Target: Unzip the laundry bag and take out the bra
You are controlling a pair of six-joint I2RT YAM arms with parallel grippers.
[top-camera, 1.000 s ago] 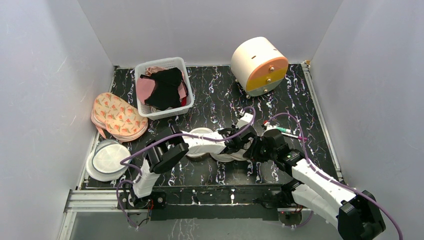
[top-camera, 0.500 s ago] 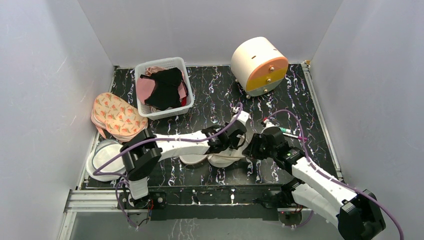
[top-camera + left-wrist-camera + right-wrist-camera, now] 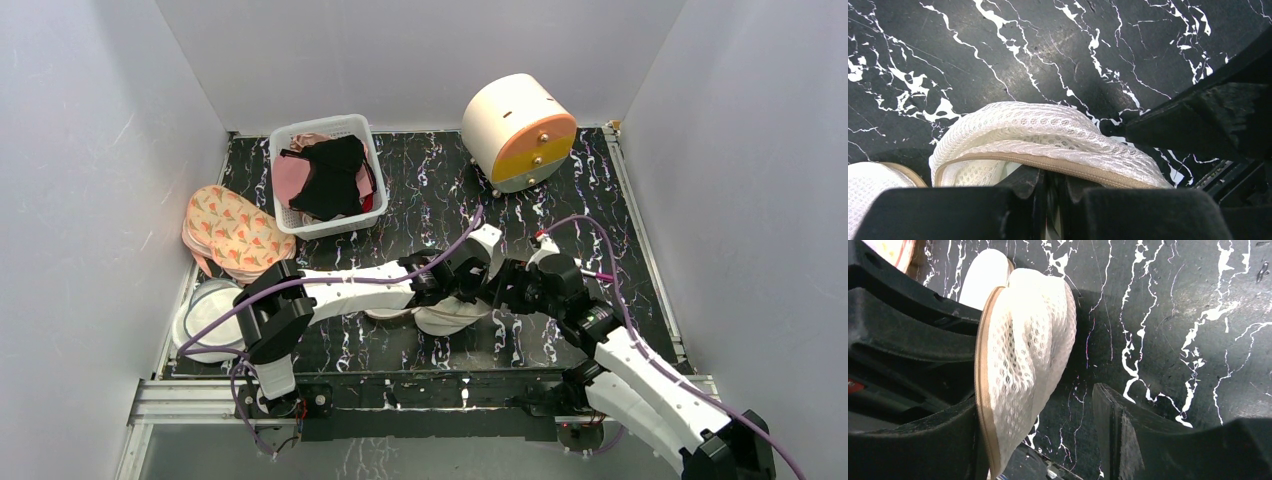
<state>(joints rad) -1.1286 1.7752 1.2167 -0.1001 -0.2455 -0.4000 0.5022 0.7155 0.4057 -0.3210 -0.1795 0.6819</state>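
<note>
Between the wide jaws of the right gripper stands the bag, newly raised on edge by the left gripper, which pinches its rim; unzipping can likely begin.

1 overhead view, 2 close wrist views sharing laundry bag

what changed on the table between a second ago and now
The left arm's elbow swung left and low. The left claw stayed at the laundry bag and pinches its tan-trimmed edge. The bag went from lying flat to bunched and tipped up on edge. The right claw edged in and straddles it, open. The basket and round drawer box are unchanged.
</note>
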